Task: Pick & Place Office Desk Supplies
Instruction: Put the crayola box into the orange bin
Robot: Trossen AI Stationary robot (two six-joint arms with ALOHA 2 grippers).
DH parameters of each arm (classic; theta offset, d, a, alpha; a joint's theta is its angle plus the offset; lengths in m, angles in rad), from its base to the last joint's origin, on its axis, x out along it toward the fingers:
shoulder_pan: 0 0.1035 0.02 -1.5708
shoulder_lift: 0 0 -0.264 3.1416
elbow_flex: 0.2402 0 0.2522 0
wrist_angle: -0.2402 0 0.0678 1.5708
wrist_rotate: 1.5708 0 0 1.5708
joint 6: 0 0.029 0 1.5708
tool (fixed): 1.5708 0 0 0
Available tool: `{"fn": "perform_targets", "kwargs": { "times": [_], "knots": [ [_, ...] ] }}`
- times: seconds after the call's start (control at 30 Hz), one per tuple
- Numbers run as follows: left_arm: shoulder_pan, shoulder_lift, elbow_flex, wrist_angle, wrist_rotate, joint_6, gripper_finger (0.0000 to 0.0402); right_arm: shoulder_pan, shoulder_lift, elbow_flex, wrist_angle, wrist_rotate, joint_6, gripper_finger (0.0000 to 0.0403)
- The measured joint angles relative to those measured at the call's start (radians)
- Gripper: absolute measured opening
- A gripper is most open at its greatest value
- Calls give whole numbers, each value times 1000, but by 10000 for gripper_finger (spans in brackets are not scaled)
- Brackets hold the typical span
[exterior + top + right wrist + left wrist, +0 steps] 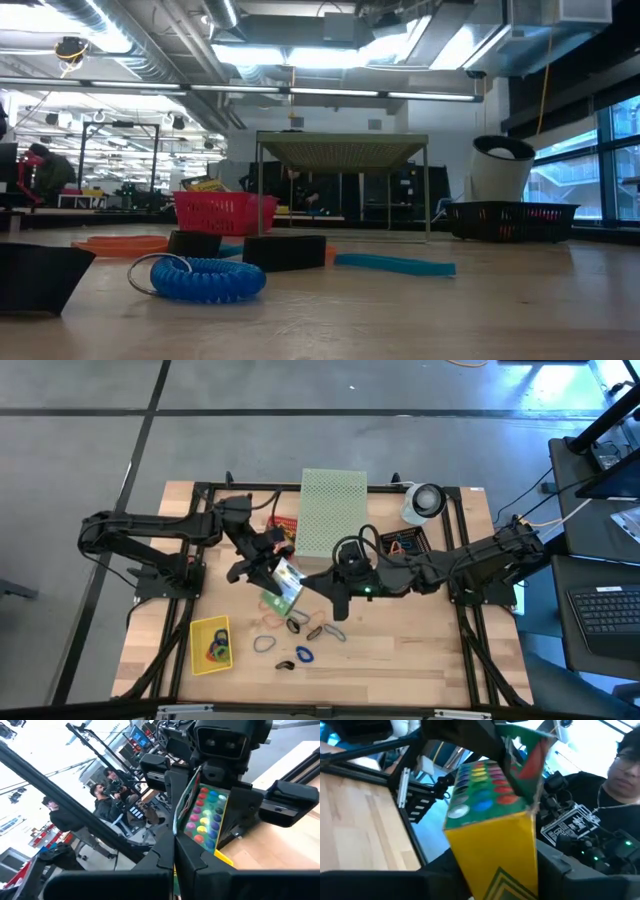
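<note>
Left gripper: raised over the table's middle, fingers clamped on the card box; arm reaching in from nine o'clock
Card box: yellow and green, rows of coloured dots on one face, top flap standing open; tilted, clear of the wood; seen from above at the centre of the table, between both grippers
Right gripper: fingers together, the edge of the box's open flap pinched between them; just at three o'clock of the box, arm stretched in from three o'clock
Table: pale wood, black frame around it
Loops: a blue coil close to the low camera; more rubber bands scattered at six o'clock of the box; a blue one nearer the front edge
Yellow tray: at seven o'clock of the box, coloured bits inside; too small to name
Perforated box: pale green, at twelve o'clock
Red basket: far side of the table
People: several beyond the table, one in dark clothing close by
</note>
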Motion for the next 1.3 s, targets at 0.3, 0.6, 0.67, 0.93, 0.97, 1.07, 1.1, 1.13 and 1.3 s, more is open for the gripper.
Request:
{"fn": "perform_targets", "kwargs": {
  "times": [0.3,0.6,0.67,0.93,0.97,1.07,1.1,1.13,1.3],
  "knots": [
    [-7,11,-1,23,9,-6,84,0,0,-1,17,-28,-23,0],
    [-7,11,-1,50,6,-61,84,-1,-3,-1,31,-46,-41,14],
    [-7,10,-1,50,9,-64,84,-1,-5,-1,42,-46,-45,34],
    [-5,3,-1,48,1,-65,84,-12,-10,-1,38,-49,-3,165],
    [-3,3,-1,48,-3,-65,84,-16,-13,-1,36,-49,8,180],
    [18,3,-1,29,-35,-62,84,-27,-37,-1,31,-36,10,211],
    [28,2,-1,14,-55,-65,84,-28,-50,-1,20,-24,7,217],
    [39,-2,-1,-12,-79,-71,84,-28,-67,-1,2,-9,4,220],
    [104,-42,-1,-259,-218,-76,84,-19,-175,-1,-156,85,-21,218]
  ]
}}
